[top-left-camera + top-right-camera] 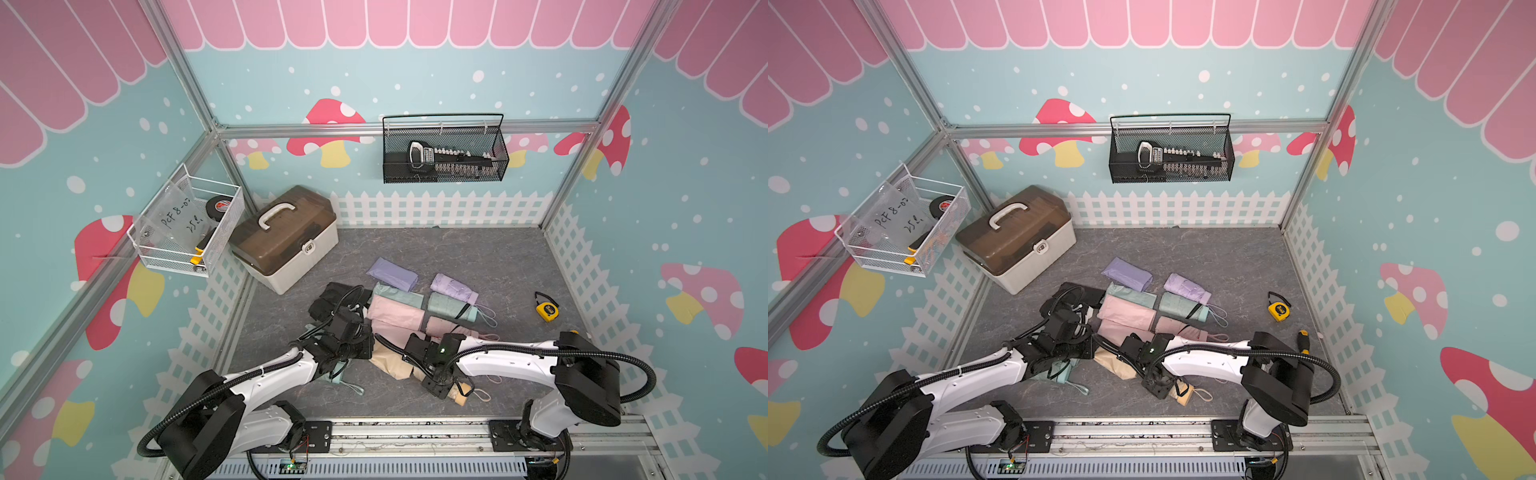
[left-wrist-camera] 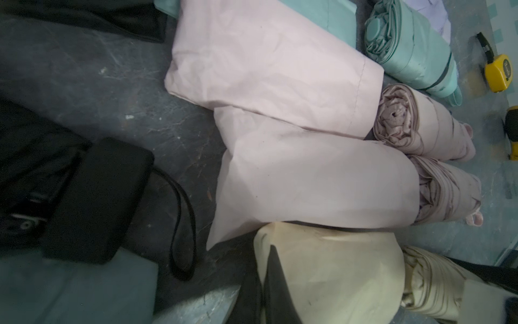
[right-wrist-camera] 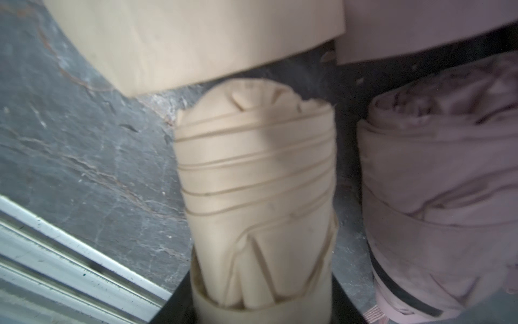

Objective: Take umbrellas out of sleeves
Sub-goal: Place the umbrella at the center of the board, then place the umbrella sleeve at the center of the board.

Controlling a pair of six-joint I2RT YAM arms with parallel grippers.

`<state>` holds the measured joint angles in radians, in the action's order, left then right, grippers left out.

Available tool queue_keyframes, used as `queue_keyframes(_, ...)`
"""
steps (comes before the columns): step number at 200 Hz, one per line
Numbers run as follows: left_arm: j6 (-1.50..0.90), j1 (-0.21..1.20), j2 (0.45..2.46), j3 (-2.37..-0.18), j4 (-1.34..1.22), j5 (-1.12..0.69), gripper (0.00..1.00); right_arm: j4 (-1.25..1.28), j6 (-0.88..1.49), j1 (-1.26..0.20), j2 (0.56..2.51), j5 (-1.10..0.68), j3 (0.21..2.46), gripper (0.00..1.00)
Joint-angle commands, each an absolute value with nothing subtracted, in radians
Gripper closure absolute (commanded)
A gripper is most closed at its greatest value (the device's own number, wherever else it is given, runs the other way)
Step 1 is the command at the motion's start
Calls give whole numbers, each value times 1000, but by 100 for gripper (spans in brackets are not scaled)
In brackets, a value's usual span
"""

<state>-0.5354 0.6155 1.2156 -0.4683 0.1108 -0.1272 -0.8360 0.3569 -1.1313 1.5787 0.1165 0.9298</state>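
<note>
My left gripper (image 2: 265,269) is shut, pinching the closed end of the flat cream sleeve (image 1: 390,361) (image 2: 336,275). The pleated cream umbrella (image 3: 255,182) (image 1: 461,392) lies just clear of the sleeve's mouth, with a strip of floor between them. My right gripper (image 3: 260,294) (image 1: 442,388) is part open around its handle end. Behind lie two pink sleeves (image 1: 395,309), pink umbrellas (image 1: 446,326), a mint umbrella (image 1: 451,305), a mint sleeve (image 1: 397,293), a lilac sleeve (image 1: 392,270) and a lilac umbrella (image 1: 455,288). A black umbrella (image 2: 98,202) sits under my left arm.
A brown-lidded toolbox (image 1: 286,241) stands at the back left. A yellow tape measure (image 1: 546,309) lies on the right, and a yellow-handled screwdriver (image 1: 1303,340) lies behind my right arm. Wire baskets (image 1: 444,149) (image 1: 187,224) hang on the walls. A metal rail (image 1: 407,432) edges the front.
</note>
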Motion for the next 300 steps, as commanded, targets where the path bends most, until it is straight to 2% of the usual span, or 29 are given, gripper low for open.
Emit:
queue_keyframes(1,-537,608,1214,-487,96,-130,99,-887,378,-1128,1598,147,945,55)
queue_keyframes(63,-540,608,1209,-488,101,-130,99,-914,438,-1125,1604,183,926,55)
queue_keyframes(95,-541,608,1211,-489,102,-128,97,-929,457,-1124,1593,224,916,51)
queue_keyframes(106,-541,608,1213,-491,102,-129,96,-933,462,-1124,1598,242,917,48)
queue_keyframes(121,-541,608,1218,-493,101,-133,95,-941,468,-1124,1611,265,924,37)
queue_keyframes(156,-541,608,1221,-490,96,-130,90,-935,462,-1124,1604,265,929,32)
queue_keyframes(173,-547,608,1225,-489,87,-135,76,-915,453,-1124,1569,243,922,32)
queue_keyframes(179,-548,609,1227,-487,83,-139,73,-904,451,-1124,1555,233,917,32)
queue_keyframes(212,-568,608,1232,-476,60,-158,72,-862,449,-1124,1484,193,910,32)
queue_keyframes(254,-591,608,1229,-467,33,-171,70,-855,470,-1116,1342,291,925,30)
queue_keyframes(300,-626,611,1201,-458,0,-199,65,-835,509,-1007,1089,353,880,30)
